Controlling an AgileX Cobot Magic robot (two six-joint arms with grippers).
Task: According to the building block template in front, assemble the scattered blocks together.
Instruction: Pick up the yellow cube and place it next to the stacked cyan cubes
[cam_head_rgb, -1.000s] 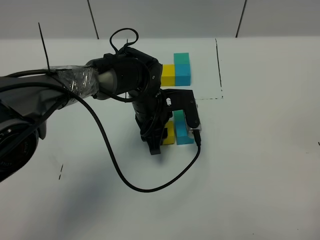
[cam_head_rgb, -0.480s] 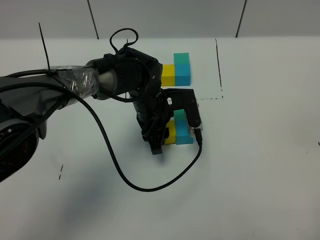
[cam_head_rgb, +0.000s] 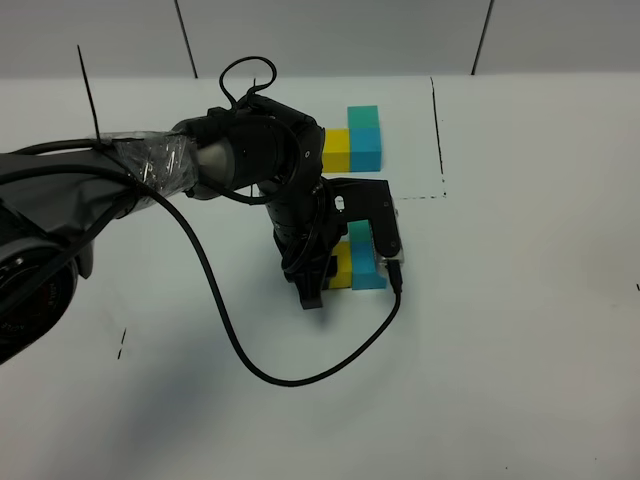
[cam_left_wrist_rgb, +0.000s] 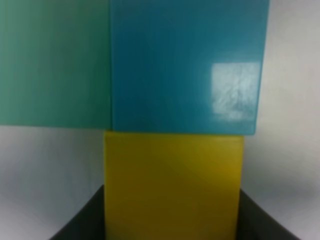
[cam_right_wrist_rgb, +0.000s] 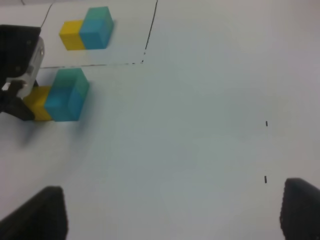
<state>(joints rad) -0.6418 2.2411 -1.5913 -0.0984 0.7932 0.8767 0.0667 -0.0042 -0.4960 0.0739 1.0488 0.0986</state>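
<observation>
The building block template (cam_head_rgb: 357, 140) lies at the back inside thin black lines: yellow and blue cubes side by side, with teal-green behind the blue. The scattered blocks sit together in front of it in the same L: yellow (cam_head_rgb: 342, 266), blue (cam_head_rgb: 369, 270), teal-green (cam_head_rgb: 360, 234). My left gripper (cam_head_rgb: 313, 292) is low, with the yellow cube between its fingers. The left wrist view fills with the yellow (cam_left_wrist_rgb: 172, 185), blue (cam_left_wrist_rgb: 185, 65) and teal-green (cam_left_wrist_rgb: 55, 60) cubes touching. My right gripper (cam_right_wrist_rgb: 167, 215) is open over bare table, far from the blocks (cam_right_wrist_rgb: 62, 97).
The left arm's black cable (cam_head_rgb: 300, 375) loops over the white table (cam_head_rgb: 520, 330) in front of the blocks. The drawn black frame line (cam_head_rgb: 437, 130) runs right of the template. Small black marks dot the table (cam_right_wrist_rgb: 265, 124).
</observation>
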